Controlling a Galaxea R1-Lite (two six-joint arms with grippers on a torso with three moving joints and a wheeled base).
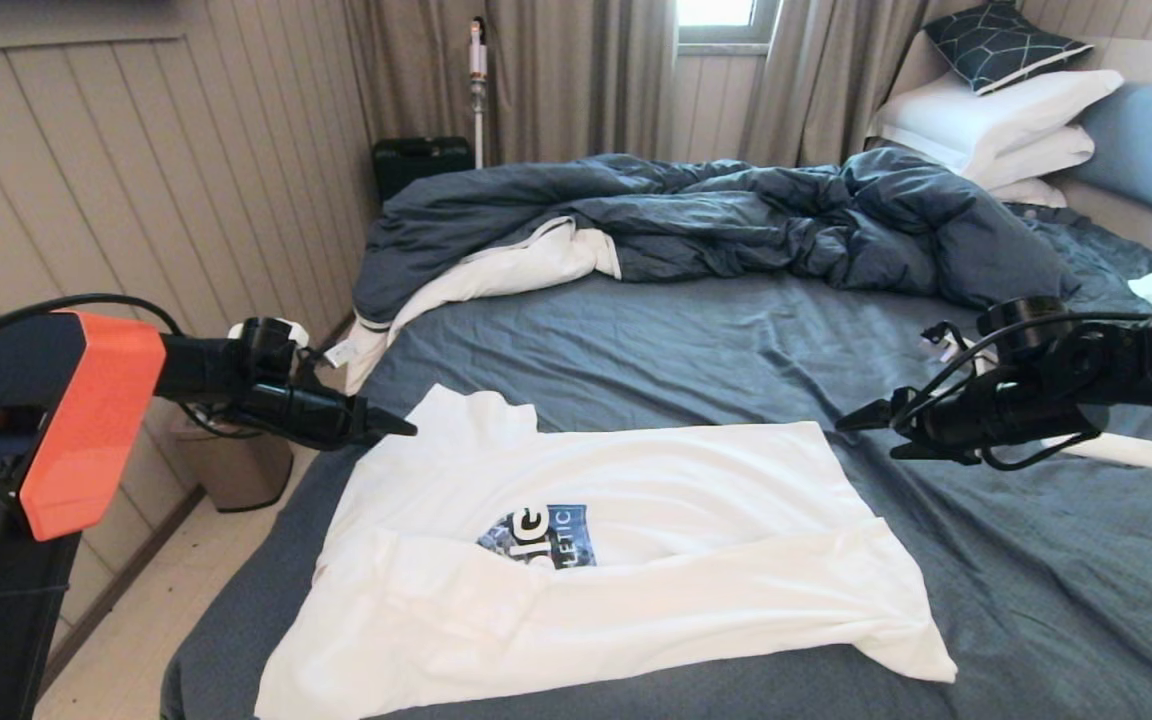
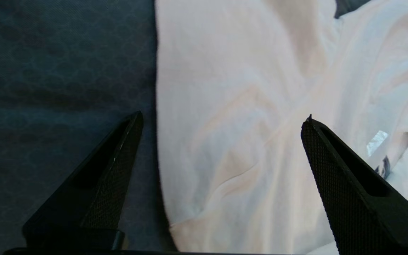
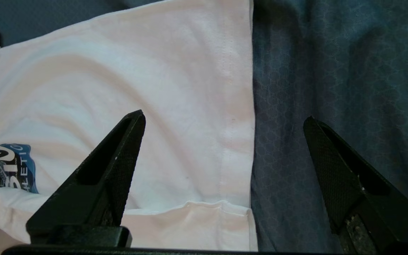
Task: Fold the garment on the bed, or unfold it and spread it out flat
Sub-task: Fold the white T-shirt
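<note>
White t-shirt (image 1: 616, 560) lies on the near part of the bed (image 1: 696, 350), lower half folded up over the blue print, so we judge one fold is laid down. Left tool (image 1: 401, 428) hangs above the shirt's left edge, fingers spread, holding nothing; right tool (image 1: 861, 432) hangs above the right edge, also spread and empty. Next we'd need both tools on fresh edges for another fold. Farther back: rumpled duvet (image 1: 736, 220), white pillows (image 1: 996, 120).

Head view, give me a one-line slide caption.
White T-shirt lies partly folded on the bed; left end effector and right end effector hang open above its far corners.
</note>
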